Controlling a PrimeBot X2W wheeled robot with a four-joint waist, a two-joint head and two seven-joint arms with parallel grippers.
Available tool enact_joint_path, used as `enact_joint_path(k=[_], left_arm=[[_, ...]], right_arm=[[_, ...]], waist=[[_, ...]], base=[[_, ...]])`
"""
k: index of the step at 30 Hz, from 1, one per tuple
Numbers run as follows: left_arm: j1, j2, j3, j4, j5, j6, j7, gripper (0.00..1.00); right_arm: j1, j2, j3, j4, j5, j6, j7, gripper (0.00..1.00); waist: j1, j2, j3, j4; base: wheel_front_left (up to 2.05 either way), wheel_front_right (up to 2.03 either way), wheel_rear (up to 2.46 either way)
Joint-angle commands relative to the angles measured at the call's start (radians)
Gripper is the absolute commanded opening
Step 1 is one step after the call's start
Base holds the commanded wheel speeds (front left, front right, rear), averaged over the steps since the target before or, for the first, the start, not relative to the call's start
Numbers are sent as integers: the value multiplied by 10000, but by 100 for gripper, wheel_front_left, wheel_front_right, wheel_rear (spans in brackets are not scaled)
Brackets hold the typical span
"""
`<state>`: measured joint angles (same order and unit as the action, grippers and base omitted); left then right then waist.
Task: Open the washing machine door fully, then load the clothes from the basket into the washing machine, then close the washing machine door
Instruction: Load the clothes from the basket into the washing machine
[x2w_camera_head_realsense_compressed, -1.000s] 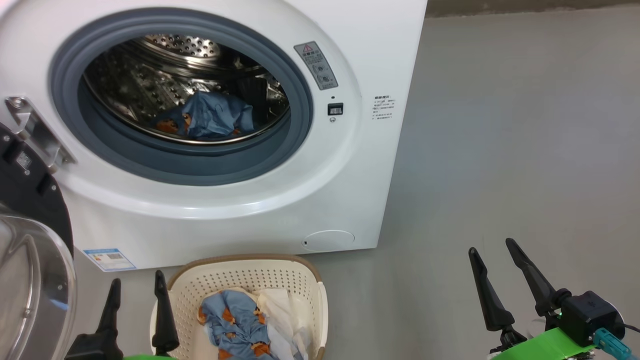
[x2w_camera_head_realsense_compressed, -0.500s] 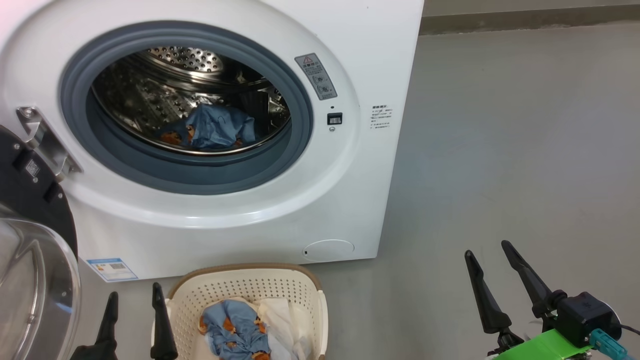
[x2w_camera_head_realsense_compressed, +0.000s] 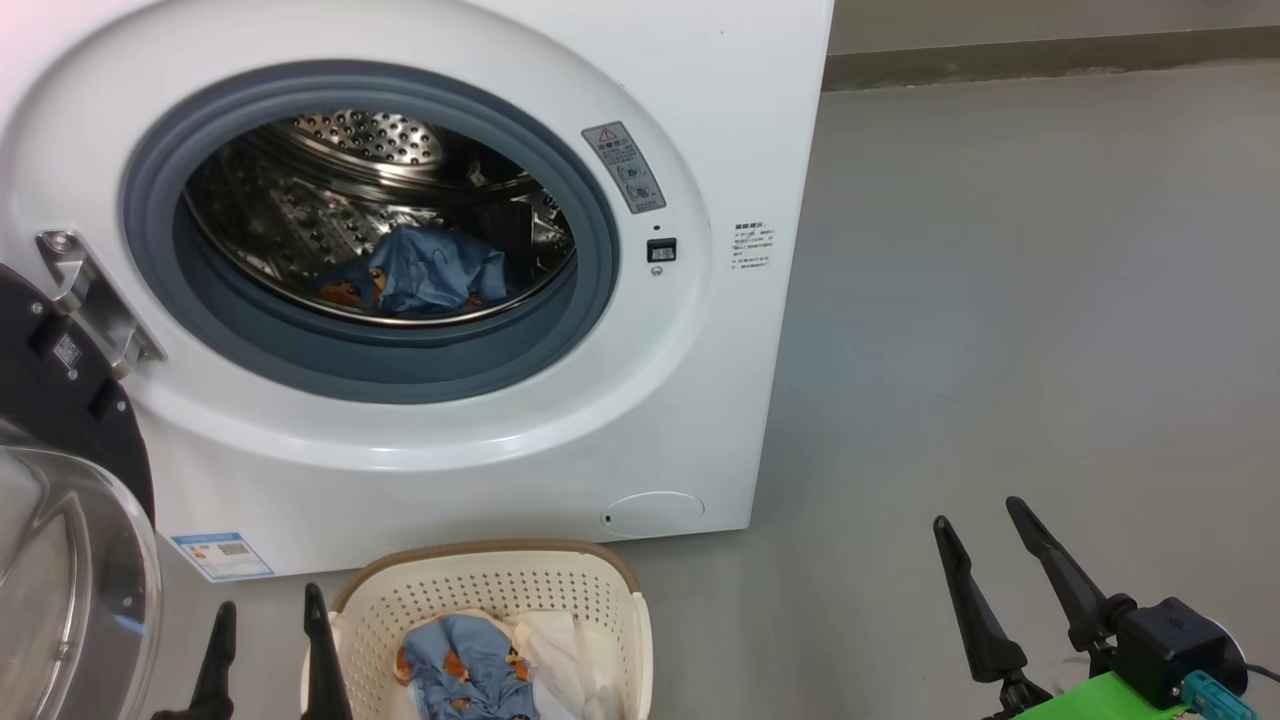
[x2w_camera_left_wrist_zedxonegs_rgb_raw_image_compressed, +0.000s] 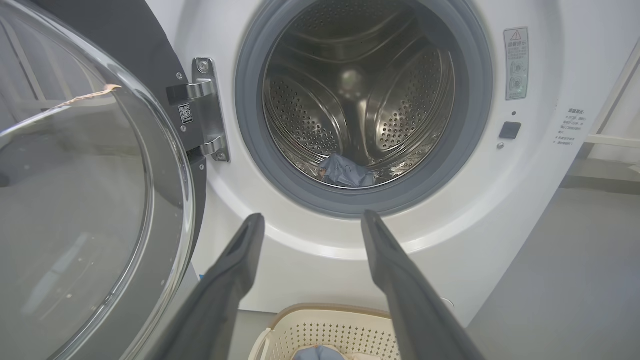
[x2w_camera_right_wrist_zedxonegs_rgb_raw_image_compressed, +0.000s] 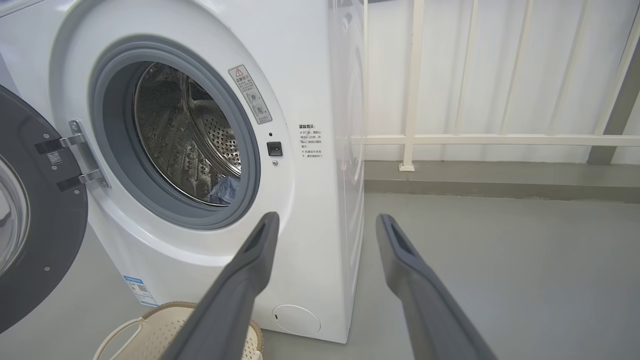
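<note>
Pincer check, as I read it: left pincer (x2w_camera_head_realsense_compressed: 268, 608) and right pincer (x2w_camera_head_realsense_compressed: 977, 513) both spread wide, empty — clothes (x2w_camera_head_realsense_compressed: 462, 662) lie in the basket (x2w_camera_head_realsense_compressed: 480, 594), washing machine door (x2w_camera_head_realsense_compressed: 62, 400) open.

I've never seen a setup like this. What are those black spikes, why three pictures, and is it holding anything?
You are seeing through a robot's cameras. One picture comes from its head, looking down; the black spikes are the fingers of its two hands, the left gripper and the right gripper. The other two pictures come from cameras on its wrists, looking along those fingers. Both grippers are open and hold nothing. Ahead stands the washing machine, its door swung open on the left. A blue garment lies in the drum. On the grey floor in front sits the basket, with more clothes in it.
</note>
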<state>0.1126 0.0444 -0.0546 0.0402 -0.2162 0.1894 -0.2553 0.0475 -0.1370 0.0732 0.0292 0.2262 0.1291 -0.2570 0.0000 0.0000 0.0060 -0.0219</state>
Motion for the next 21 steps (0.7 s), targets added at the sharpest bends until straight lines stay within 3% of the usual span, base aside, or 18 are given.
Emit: enact_joint_path(k=[1, 21], left_arm=[[-54, 59, 353, -314, 46, 35, -65, 100], [299, 59, 408, -431, 185, -151, -65, 100]], right_arm=[[-19, -158, 189, -235, 52, 16, -48, 100], [350, -136, -26, -262, 36, 16, -48, 100]], waist=[[0, 0, -24, -17], [0, 0, 35, -273]], base=[[0, 0, 0], [0, 0, 0]])
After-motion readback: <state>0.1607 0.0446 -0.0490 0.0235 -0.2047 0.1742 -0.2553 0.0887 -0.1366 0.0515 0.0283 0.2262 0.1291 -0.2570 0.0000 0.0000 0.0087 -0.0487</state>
